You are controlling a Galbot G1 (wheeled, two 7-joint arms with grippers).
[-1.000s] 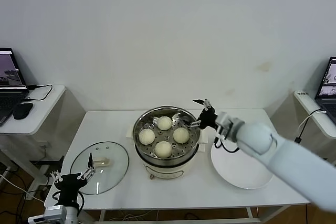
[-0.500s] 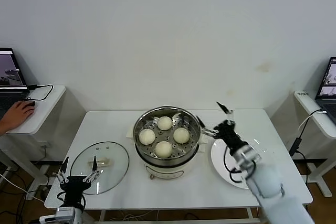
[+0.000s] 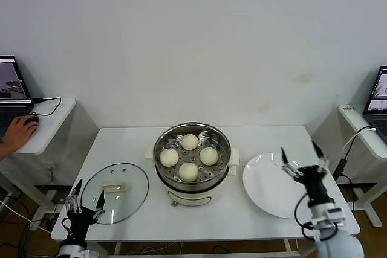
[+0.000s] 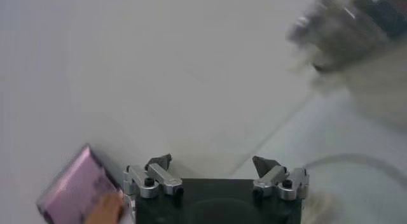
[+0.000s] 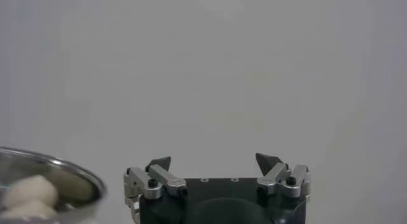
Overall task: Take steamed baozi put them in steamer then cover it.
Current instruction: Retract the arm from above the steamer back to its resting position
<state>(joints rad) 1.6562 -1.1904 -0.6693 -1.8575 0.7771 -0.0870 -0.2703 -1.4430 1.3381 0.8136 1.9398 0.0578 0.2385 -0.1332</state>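
Observation:
The steel steamer (image 3: 192,187) stands on its cream-white base at the table's middle. Several cream-white baozi (image 3: 190,142) lie on its perforated tray. The glass cover (image 3: 130,200) lies flat on the table to the left, bar handle (image 3: 113,186) up. My left gripper (image 3: 89,193) is open and empty at the front-left edge, just in front of the cover. My right gripper (image 3: 299,152) is open and empty at the front right, over the far edge of the white plate (image 3: 269,188). The right wrist view shows the steamer's rim (image 5: 60,168) and a baozi (image 5: 25,190).
Side tables with laptops stand at both sides. A person's hand (image 3: 21,130) rests on the left one. The left wrist view shows my open gripper (image 4: 212,163) and the blurred steamer (image 4: 356,28). The right wrist view shows my open gripper (image 5: 215,160) before a bare wall.
My right arm has pulled back from the steamer's right rim to the front right, past the plate. My left gripper has sunk lower at the front-left edge. A hand came onto the left table.

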